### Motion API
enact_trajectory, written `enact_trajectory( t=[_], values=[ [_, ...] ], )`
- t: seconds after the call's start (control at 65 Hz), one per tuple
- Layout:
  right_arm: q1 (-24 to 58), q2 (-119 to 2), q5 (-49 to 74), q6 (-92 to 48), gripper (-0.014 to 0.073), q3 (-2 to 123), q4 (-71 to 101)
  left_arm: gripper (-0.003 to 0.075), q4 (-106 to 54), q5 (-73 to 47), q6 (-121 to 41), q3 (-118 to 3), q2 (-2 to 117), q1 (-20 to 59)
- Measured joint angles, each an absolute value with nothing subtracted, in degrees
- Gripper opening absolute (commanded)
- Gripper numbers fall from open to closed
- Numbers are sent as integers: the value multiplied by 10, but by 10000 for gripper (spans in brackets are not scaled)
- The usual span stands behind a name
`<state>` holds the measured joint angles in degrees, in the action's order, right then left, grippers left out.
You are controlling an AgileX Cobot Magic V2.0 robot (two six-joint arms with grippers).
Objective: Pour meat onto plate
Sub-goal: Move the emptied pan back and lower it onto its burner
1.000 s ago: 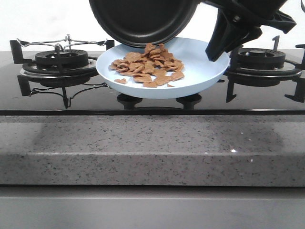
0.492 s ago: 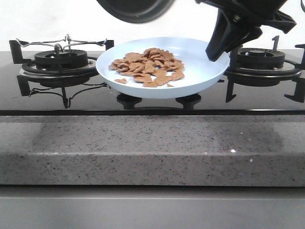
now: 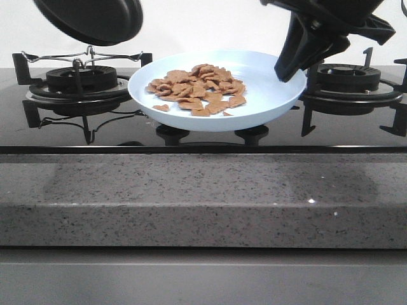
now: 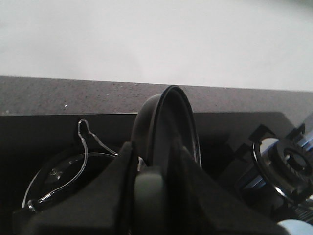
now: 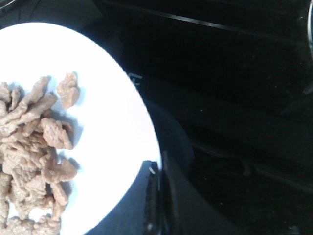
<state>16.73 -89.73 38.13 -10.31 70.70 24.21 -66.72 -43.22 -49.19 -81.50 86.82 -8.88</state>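
The meat [image 3: 198,88] lies in a heap of small reddish-brown pieces on the pale blue plate [image 3: 270,95], which is held a little above the hob's middle. It also shows in the right wrist view [image 5: 34,161] on the plate [image 5: 107,122]. My right gripper [image 3: 289,70] is shut on the plate's right rim [image 5: 155,171]. My left gripper [image 4: 159,196] is shut on the handle of the black frying pan [image 3: 92,19], which hangs tilted above the left burner, its rim edge-on in the left wrist view [image 4: 168,122].
The left burner [image 3: 79,79] carries a wire pot support [image 3: 89,56]. The right burner [image 3: 350,79] stands under my right arm. The black glass hob [image 3: 203,136] ends at a grey stone counter edge [image 3: 203,197]. A white wall is behind.
The frying pan has swung up and left, from over the plate to above the left burner. The plate, meat and right gripper have not moved.
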Motion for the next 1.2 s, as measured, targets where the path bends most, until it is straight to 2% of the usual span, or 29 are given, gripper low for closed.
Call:
enact_trajectory(
  t=[0.323, 0.908, 1.0, 1.2],
  values=[
    [167, -897, 381, -103, -113, 707, 242, -20, -834, -507, -472, -817, 957, -174],
    [167, -897, 381, -103, -113, 707, 242, -13, -871, -534, -392, -818, 1075, -180],
    [167, -897, 381, -103, -113, 707, 242, 54, -870, -547, -383, -819, 1081, -181],
    [167, -897, 381, -103, -113, 707, 242, 342, -848, -549, -374, -819, 1085, -182]
  ],
)
